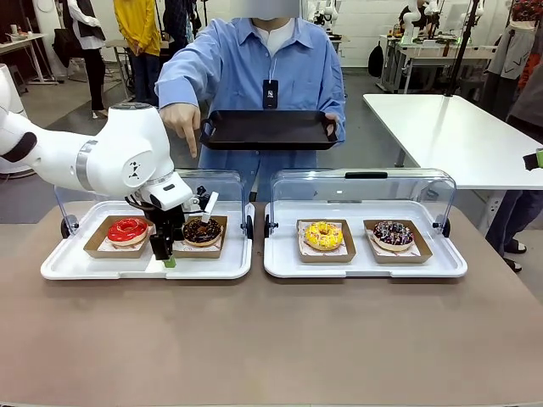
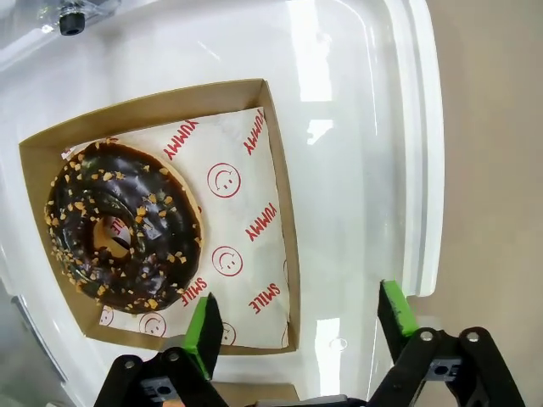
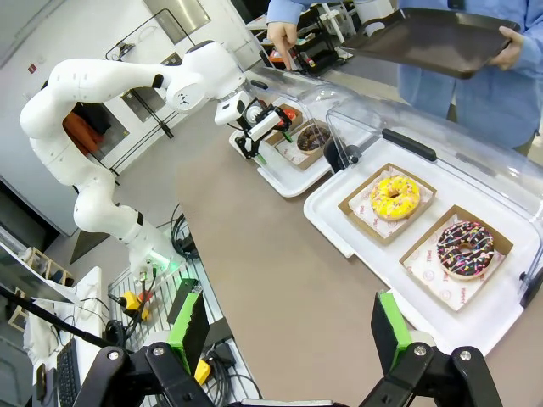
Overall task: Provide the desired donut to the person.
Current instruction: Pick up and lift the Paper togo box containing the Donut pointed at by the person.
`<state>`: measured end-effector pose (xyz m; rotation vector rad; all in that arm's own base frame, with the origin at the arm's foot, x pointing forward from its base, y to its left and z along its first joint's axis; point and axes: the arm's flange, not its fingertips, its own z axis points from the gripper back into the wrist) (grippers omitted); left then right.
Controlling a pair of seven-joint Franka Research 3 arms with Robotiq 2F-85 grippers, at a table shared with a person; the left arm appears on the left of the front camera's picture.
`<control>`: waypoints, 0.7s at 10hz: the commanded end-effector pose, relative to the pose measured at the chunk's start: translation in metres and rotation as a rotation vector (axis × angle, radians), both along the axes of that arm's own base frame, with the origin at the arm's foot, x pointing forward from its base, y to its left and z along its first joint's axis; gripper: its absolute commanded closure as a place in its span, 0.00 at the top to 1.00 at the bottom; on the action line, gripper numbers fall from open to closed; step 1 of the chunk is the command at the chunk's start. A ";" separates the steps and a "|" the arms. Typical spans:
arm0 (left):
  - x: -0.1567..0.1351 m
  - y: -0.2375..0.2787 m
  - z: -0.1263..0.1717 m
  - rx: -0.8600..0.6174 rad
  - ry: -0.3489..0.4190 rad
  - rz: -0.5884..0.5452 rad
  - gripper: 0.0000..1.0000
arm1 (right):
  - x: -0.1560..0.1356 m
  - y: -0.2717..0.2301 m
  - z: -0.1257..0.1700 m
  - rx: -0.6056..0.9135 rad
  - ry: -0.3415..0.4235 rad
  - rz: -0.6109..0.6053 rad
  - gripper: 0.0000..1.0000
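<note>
While the left tool [image 2: 297, 326] hangs spread, it should straddle the wall of the brown cardboard tray [image 2: 282, 222], sparing the nut-sprinkled chocolate donut [image 2: 123, 225].

In the front view the left gripper [image 1: 166, 257] covers the gap between the red donut [image 1: 128, 229] and the chocolate donut [image 1: 202, 231], hiding the near left corner of the chocolate donut's box [image 1: 219, 247]. In the left wrist view the white tray [image 2: 356, 170] runs off the top and left edges, and a green finger [image 2: 204, 331] hides part of the box's lower wall. In the right wrist view the black tray [image 3: 433, 47] lies just below the top edge.
</note>
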<state>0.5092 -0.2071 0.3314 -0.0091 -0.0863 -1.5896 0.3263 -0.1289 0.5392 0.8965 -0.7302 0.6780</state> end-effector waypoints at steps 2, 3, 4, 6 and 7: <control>0.003 0.001 -0.001 -0.027 -0.008 -0.019 0.40 | 0.000 0.000 -0.001 -0.001 0.003 0.000 1.00; 0.003 0.001 0.000 -0.029 -0.004 -0.019 0.00 | 0.000 0.000 -0.001 -0.001 0.003 0.000 1.00; 0.003 0.001 -0.001 -0.028 -0.003 -0.022 0.25 | 0.000 0.000 -0.001 -0.001 0.003 0.000 1.00; 0.003 0.001 -0.001 -0.031 0.001 -0.025 0.05 | 0.000 0.000 -0.001 -0.001 0.003 0.000 1.00; 0.003 0.001 -0.001 -0.034 0.003 -0.026 0.00 | 0.000 0.000 -0.001 -0.001 0.003 0.000 1.00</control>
